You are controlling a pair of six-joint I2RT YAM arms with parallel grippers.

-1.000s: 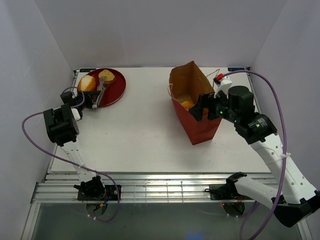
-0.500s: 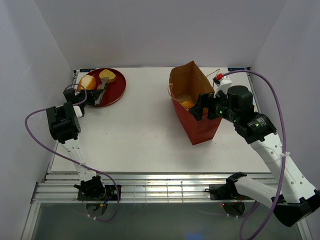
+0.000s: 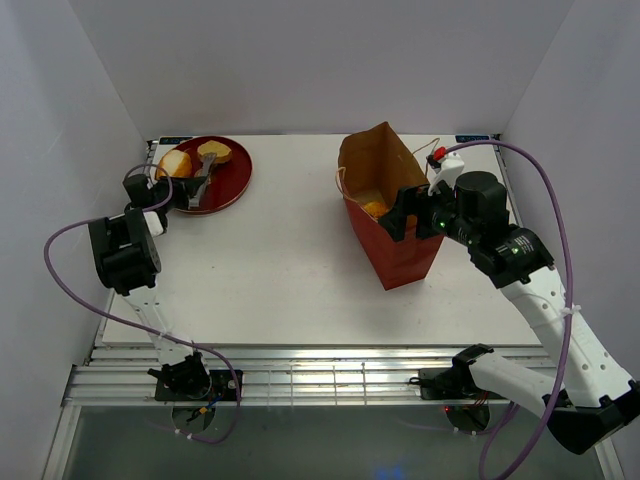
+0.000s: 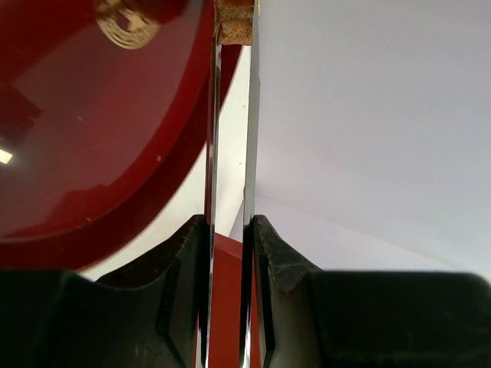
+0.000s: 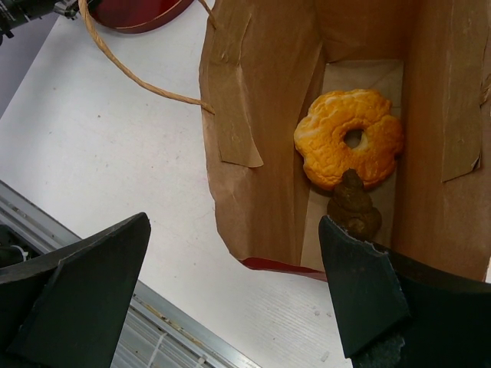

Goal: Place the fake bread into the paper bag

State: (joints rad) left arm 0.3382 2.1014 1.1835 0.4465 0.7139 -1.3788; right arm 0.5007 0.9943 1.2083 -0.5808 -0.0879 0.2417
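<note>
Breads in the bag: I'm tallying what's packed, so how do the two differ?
The orange bun is a lobed ring with a hole; the dark brown piece is a solid lump. The bun is bigger and brighter; the brown piece smaller and duller. Both lie on the paper bag's floor.

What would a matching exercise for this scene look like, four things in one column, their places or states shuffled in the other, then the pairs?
1 orange ring bun
2 golden roll
3 left gripper
4 right gripper

a open over the paper bag
b on the red plate
c shut on the silver tongs
d inside the paper bag

Pairs: 1-d, 2-b, 3-c, 4-a
</note>
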